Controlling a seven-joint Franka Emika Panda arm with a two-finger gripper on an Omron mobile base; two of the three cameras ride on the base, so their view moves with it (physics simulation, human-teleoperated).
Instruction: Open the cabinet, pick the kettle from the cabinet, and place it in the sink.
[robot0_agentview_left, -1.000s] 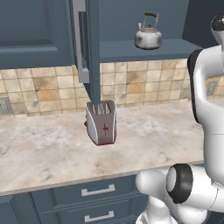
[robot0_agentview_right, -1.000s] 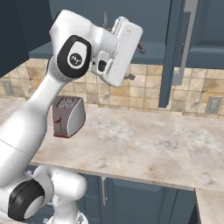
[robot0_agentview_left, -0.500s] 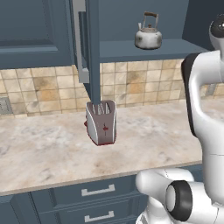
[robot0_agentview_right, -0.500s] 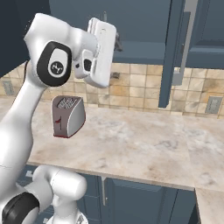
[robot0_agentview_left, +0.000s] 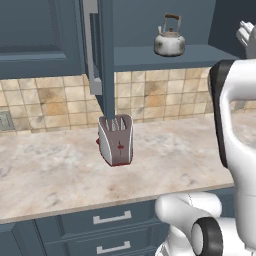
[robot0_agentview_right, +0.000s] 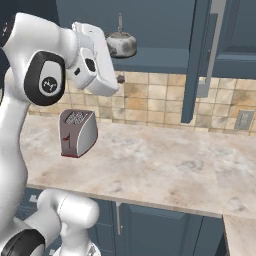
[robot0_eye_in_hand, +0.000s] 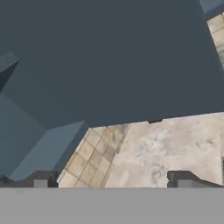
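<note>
The kettle (robot0_agentview_left: 169, 42) is seen on the open cabinet (robot0_agentview_left: 165, 56) shelf near its front edge, the toaster (robot0_agentview_left: 115, 139) below on the worktop (robot0_agentview_left: 60, 170), the gripper (robot0_eye_in_hand: 113, 181) fingers set apart, nothing held.

Beige tiled backsplash (robot0_agentview_left: 150, 95) — marbled countertop (robot0_agentview_left: 175, 160) — blue drawers (robot0_agentview_left: 112, 218) below.

No readable text, small red marks on toaster (robot0_agentview_left: 116, 140) — illegible, robot joint emblem — unreadable
</note>
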